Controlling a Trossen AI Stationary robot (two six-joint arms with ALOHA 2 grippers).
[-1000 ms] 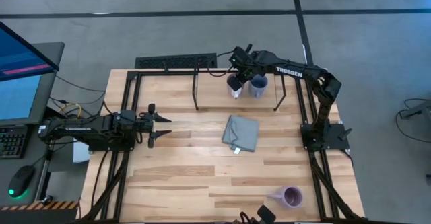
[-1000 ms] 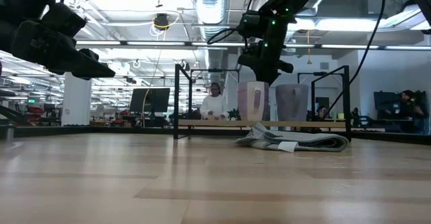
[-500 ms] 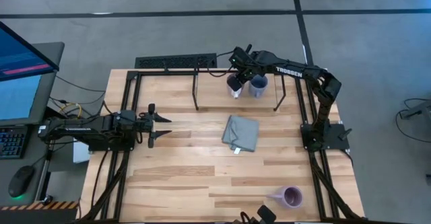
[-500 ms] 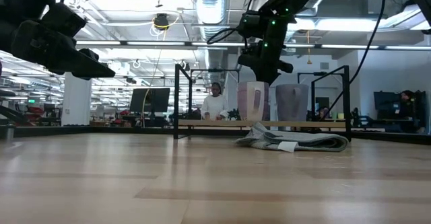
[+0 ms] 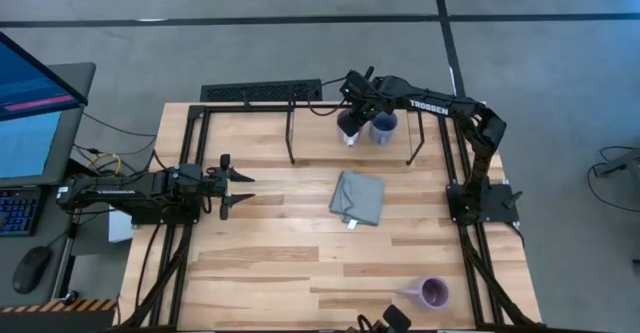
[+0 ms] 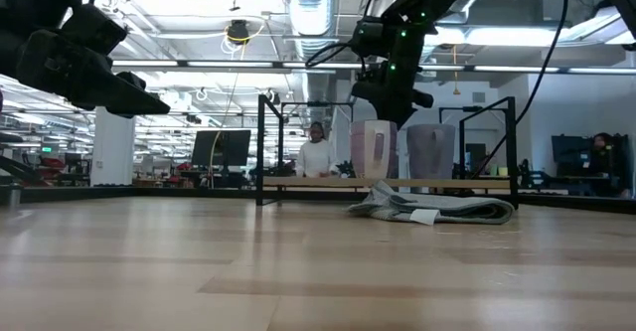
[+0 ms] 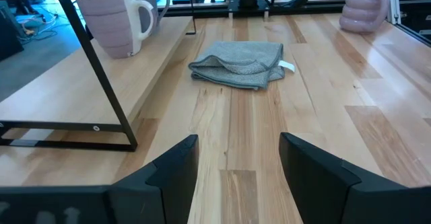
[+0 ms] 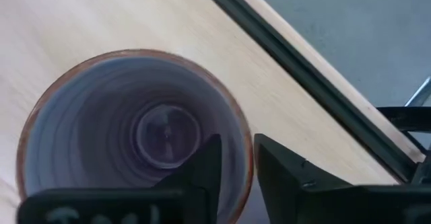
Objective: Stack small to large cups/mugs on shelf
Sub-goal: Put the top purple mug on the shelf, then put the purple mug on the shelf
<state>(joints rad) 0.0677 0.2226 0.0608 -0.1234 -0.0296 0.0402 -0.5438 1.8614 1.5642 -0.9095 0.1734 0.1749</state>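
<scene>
A pale lavender mug and a blue-grey mug stand upright side by side on the black-rod shelf at the table's far middle. My right gripper hangs over the lavender mug, part open and opening around its rim. A deeper purple mug stands on the table near the front right edge. My left gripper is open and empty, above the table's left side. My right gripper comes from above, pointing down, with one finger inside the lavender mug and the other outside. The rim sits between them, on the side toward the blue-grey mug. The mug stands upright with its base on the shelf.
A folded grey cloth lies on the table's middle, in front of the shelf. The shelf's upright legs stand to either side of the mugs. Bare wood lies between the cloth and the purple mug.
</scene>
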